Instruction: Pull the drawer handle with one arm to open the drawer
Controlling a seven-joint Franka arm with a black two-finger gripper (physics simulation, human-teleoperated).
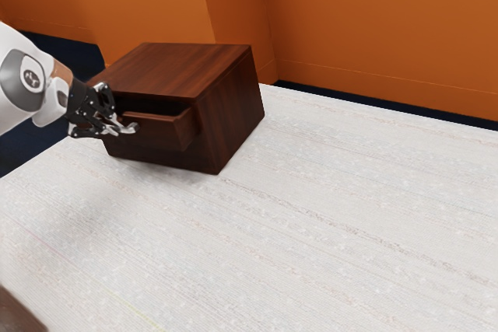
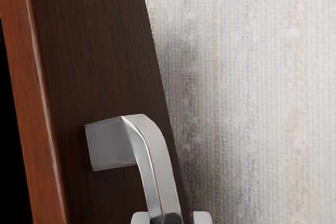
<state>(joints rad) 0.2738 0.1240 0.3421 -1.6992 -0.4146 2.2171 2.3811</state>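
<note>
A dark wooden cabinet (image 1: 204, 74) stands on the white table at the exterior view's upper left. Its single drawer (image 1: 165, 127) sticks out a short way from the cabinet front. My black gripper (image 1: 123, 127) comes in from the exterior view's left and is shut on the silver drawer handle (image 1: 131, 125). In the wrist view the silver handle (image 2: 146, 156) rises from the dark drawer front (image 2: 89, 51), and a pale fingertip (image 2: 202, 216) sits close on each side of the bar just under my hand. A dark gap (image 2: 8, 129) shows beside the drawer's edge.
The white textured table (image 1: 327, 223) stretches wide toward the exterior view's right and front. Orange walls (image 1: 373, 13) stand behind the cabinet. The table's near edge runs close to the arm at the exterior view's left.
</note>
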